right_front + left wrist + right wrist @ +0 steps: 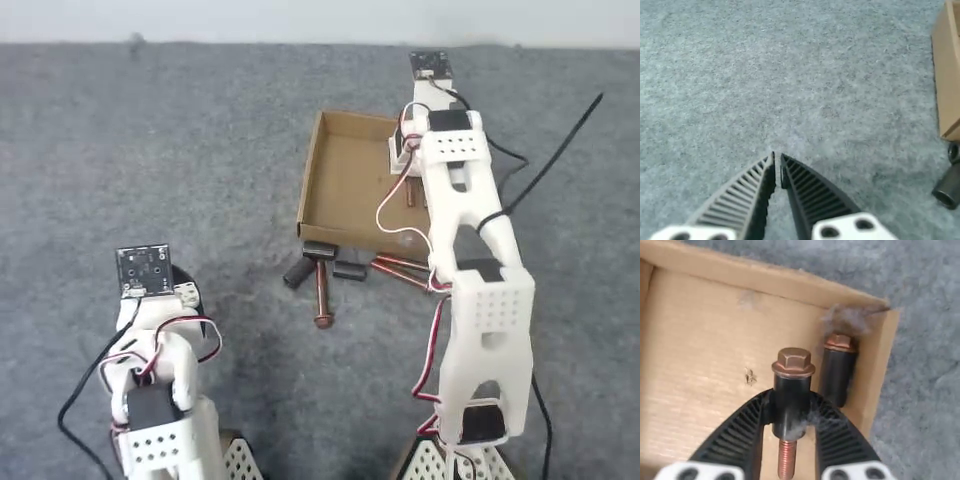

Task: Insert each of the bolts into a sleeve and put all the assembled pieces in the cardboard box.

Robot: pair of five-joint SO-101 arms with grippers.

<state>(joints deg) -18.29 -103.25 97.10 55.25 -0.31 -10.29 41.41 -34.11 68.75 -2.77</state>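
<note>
My right jaws are clamped on a black cylindrical sleeve (789,402), one jaw on each side of it. A copper-coloured hex-headed bolt (793,363) runs through that sleeve, with its flanged head seated on one end and its threaded shank sticking out of the other. I hold this piece over the floor of the shallow brown cardboard box (700,340), near the corner where two walls meet. A second black sleeve with a copper bolt head on it (836,377) lies inside the box, just beside the held piece and against the side wall.

My left jaws are closed with nothing between them, the ribbed tips almost meeting over the grey felt-covered table (790,75). They are well apart from the box.

On the table just outside the box's near wall lie three loose short black sleeves (318,250) (350,270) (297,273). A loose copper bolt (322,295) lies among them, head away from the box. More copper bolts (400,268) lie beside my right arm.
</note>
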